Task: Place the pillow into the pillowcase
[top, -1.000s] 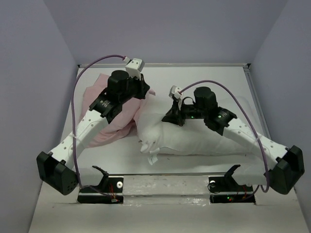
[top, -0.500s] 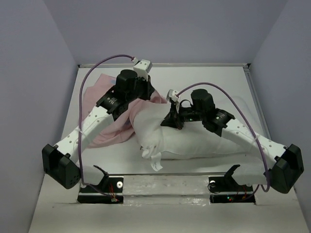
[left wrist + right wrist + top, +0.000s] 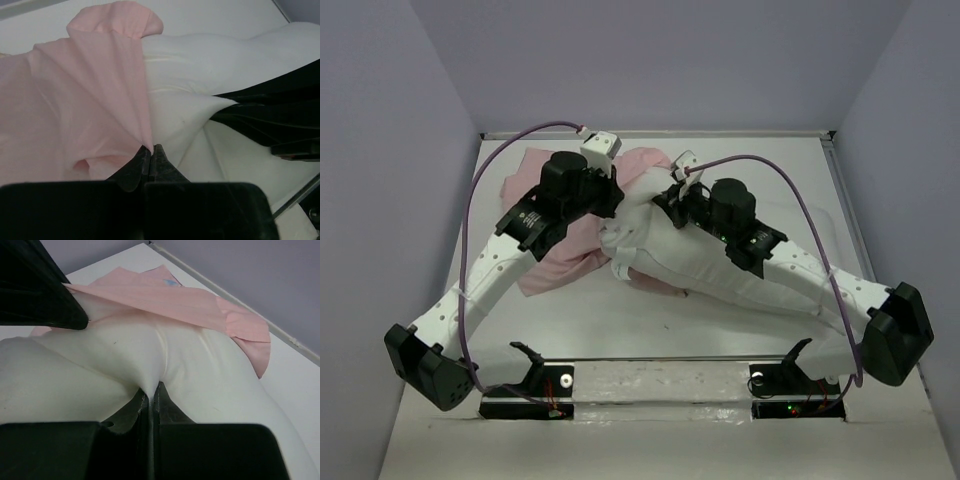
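Note:
The white pillow [image 3: 692, 262] lies slantwise across the middle of the table, its far end pushed against the pale pink pillowcase [image 3: 556, 262]. My left gripper [image 3: 613, 198] is shut on an edge of the pillowcase [image 3: 85, 100] and holds it up beside the pillow [image 3: 190, 75]. A pink flap [image 3: 165, 297] drapes over the pillow's far end. My right gripper [image 3: 664, 203] is shut on a pinch of the pillow's fabric [image 3: 100, 360] near that end. In the left wrist view the gripper [image 3: 151, 146] bites the pink edge; in the right wrist view the gripper [image 3: 151, 385] bites white cloth.
The left arm's black gripper body [image 3: 35, 285] hangs close at the upper left of the right wrist view. The table's raised back edge [image 3: 740, 133] and right rail [image 3: 845, 195] bound the space. Two black mounts [image 3: 535, 385] sit at the near edge.
The right gripper has dragged the pillow back, toward the pillowcase. The left gripper has kept its hold and shifted slightly, and pink fabric now lies over the pillow's far end.

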Robot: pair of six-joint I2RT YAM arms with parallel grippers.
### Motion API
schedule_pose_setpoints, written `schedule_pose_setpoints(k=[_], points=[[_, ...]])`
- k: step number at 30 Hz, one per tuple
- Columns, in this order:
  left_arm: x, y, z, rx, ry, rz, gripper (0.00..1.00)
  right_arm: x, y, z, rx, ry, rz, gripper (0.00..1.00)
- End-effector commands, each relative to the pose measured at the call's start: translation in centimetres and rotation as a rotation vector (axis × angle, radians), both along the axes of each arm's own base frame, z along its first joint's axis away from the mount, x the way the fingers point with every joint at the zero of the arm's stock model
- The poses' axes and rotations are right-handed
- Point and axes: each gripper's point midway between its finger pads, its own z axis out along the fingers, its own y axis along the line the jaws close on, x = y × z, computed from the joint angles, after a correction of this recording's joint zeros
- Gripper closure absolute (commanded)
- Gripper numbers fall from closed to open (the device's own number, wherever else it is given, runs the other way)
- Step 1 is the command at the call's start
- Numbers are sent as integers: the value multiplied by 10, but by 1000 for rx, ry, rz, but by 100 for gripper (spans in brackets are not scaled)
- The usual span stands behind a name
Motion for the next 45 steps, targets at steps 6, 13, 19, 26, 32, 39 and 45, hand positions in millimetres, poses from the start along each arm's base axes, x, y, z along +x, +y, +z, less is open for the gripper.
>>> schedule_pose_setpoints(k=[6, 13, 19, 26, 32, 39, 45], points=[[4, -56, 72, -183, -48, -161, 93, 60, -25, -26, 62, -14, -314, 100], [20, 4, 52, -272, -161, 223, 28, 78, -57, -10, 263, 101, -298, 100], [1, 62, -8, -375, -131, 487, 37, 88, -64, 0, 340, 163, -243, 100], [2, 24, -104, -386, 54, 387, 50, 91, -62, 1, 370, 204, -192, 100], [23, -15, -121, -386, 55, 255, 46, 89, -61, 4, 396, 231, -151, 100], [59, -31, -134, -354, 10, 236, 39, 83, -57, 7, 418, 248, -105, 100], [99, -34, -151, -316, 3, 290, 47, 78, -55, 8, 422, 250, -79, 100]])
